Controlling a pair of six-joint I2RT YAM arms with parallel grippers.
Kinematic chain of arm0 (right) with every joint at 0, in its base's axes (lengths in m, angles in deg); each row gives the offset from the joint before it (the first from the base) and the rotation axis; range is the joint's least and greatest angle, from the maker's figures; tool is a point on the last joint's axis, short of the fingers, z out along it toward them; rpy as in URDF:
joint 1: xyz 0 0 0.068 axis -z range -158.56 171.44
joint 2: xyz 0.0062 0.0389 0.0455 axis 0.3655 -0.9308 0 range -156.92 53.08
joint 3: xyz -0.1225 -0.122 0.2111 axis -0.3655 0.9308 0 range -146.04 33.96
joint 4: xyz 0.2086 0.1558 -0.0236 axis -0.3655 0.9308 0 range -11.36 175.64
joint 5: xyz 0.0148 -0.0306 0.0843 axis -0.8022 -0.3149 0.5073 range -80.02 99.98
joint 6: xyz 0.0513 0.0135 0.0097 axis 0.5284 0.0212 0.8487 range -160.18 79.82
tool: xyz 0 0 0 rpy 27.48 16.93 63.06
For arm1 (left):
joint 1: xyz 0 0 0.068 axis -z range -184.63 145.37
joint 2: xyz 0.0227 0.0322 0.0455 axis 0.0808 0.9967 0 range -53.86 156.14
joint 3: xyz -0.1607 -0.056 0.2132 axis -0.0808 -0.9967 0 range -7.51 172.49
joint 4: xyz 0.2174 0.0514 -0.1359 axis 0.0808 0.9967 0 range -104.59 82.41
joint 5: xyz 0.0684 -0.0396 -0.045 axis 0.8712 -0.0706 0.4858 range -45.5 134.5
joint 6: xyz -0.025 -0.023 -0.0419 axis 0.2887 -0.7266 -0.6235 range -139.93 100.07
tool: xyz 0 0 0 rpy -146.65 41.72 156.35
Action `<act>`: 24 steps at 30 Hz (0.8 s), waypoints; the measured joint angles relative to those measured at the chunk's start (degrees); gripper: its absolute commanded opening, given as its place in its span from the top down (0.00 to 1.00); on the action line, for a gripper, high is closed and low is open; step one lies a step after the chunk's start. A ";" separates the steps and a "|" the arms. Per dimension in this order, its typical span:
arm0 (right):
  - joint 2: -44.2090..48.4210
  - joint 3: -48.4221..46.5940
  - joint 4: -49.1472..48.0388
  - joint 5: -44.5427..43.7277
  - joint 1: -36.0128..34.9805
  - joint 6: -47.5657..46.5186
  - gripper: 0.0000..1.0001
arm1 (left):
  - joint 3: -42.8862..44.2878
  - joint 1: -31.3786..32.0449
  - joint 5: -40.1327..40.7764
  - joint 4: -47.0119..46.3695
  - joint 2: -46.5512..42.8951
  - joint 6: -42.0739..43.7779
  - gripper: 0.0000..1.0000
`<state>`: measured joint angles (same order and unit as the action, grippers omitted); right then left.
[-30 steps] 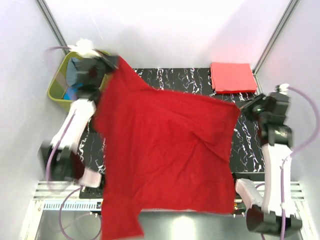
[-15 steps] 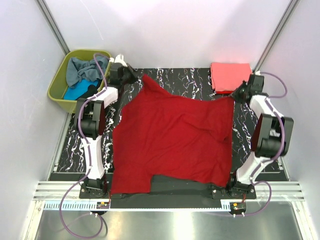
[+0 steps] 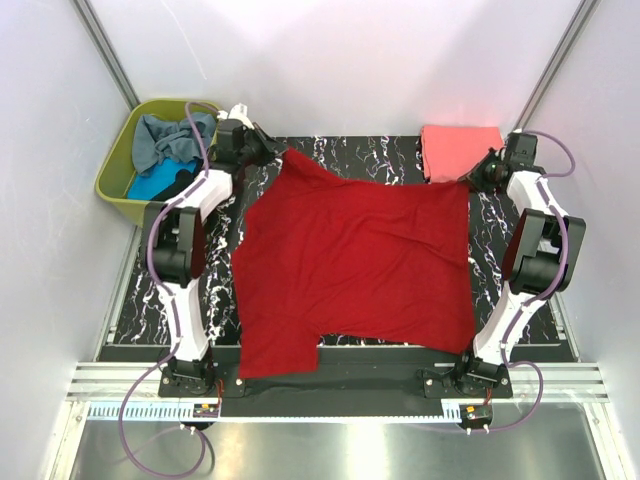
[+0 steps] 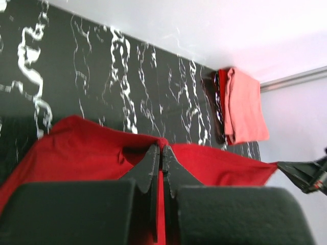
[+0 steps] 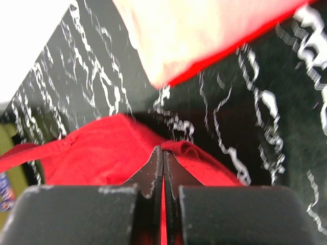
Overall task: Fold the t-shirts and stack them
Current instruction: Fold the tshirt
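Top external: dark red t-shirt (image 3: 355, 265) spread long-axis left-right, sleeves leftward, both jaws pinching it.

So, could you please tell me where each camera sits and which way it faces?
Top external: above and behind the robot, looking down on the table; left arm and right arm show whole.
Left wrist: on the left arm, looking right across the table; left hand pinches the dark red t-shirt.
Right wrist: on the right arm, looking left; right hand pinches the same shirt.
Shared: both wrist views show the folded coral-pink t-shirt.
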<state>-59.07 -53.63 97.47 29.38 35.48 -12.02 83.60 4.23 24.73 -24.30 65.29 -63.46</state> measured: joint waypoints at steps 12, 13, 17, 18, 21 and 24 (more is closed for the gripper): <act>2.49 1.36 13.40 2.21 0.09 1.20 1.00 | -16.61 0.00 -1.05 12.26 -25.62 -0.07 1.00; 2.91 1.36 14.56 2.19 0.11 1.20 1.00 | -18.25 0.00 -1.11 12.96 -27.39 0.00 1.00; 4.98 2.14 18.21 1.88 0.15 1.20 1.00 | -23.56 0.00 -1.49 14.95 -31.71 0.46 1.00; 5.75 2.47 19.17 1.55 0.15 1.16 1.00 | -25.24 0.00 -1.49 15.32 -32.68 0.55 1.00; 7.89 3.30 21.66 0.76 0.20 0.68 1.00 | -29.03 -0.07 -1.70 17.90 -35.39 0.68 1.00; 10.49 5.40 23.52 -0.46 0.28 -0.22 1.00 | -31.26 -0.42 -2.08 20.44 -37.73 1.29 1.00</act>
<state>-48.58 -48.23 120.99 28.92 35.76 -12.24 52.34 3.81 22.65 -3.87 27.56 -62.17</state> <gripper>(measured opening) 0.010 0.021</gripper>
